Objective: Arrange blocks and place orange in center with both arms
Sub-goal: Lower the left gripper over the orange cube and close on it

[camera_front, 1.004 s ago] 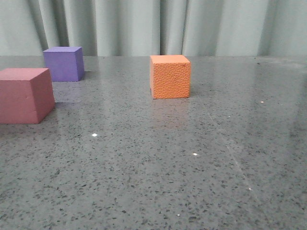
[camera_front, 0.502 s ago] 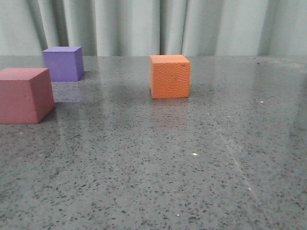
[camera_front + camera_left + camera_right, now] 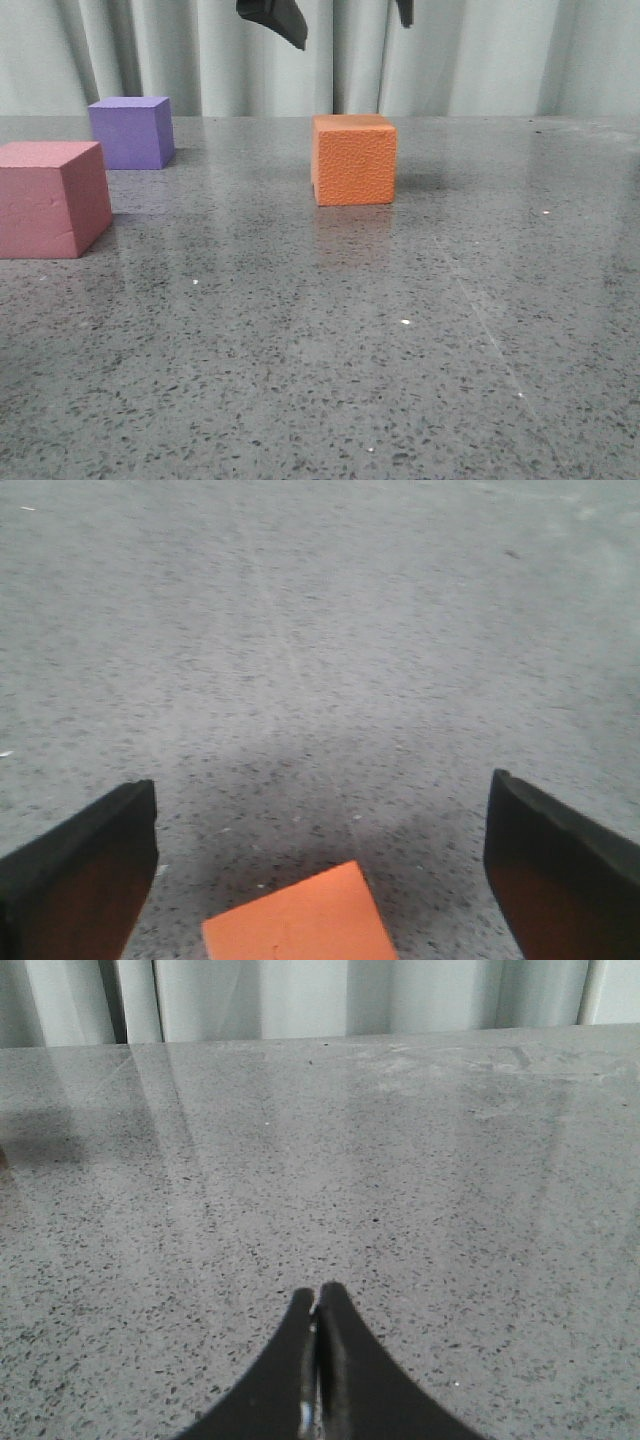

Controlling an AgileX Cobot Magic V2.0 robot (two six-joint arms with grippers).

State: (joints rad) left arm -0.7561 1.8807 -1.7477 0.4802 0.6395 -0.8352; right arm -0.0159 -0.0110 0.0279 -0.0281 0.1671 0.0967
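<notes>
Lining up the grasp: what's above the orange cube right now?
The left gripper hangs open above the orange cube, fingertips spread wide, not touching it. The cube's top looks bare; most of the gripper lies out of frame.

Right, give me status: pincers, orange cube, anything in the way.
Left pincer open, above the orange cube. Right pincer shut, empty, over bare table. Orange cube sits alone; pink-red cube and purple cube off to the left. Nothing blocking.

We count three foam blocks on the tabletop [image 3: 400, 330]: one pink-red block [image 3: 50, 198], one purple block [image 3: 130, 132] and one orange block [image 3: 354, 160]. We see two claws: left [image 3: 320, 865] and right [image 3: 317, 1325].
</notes>
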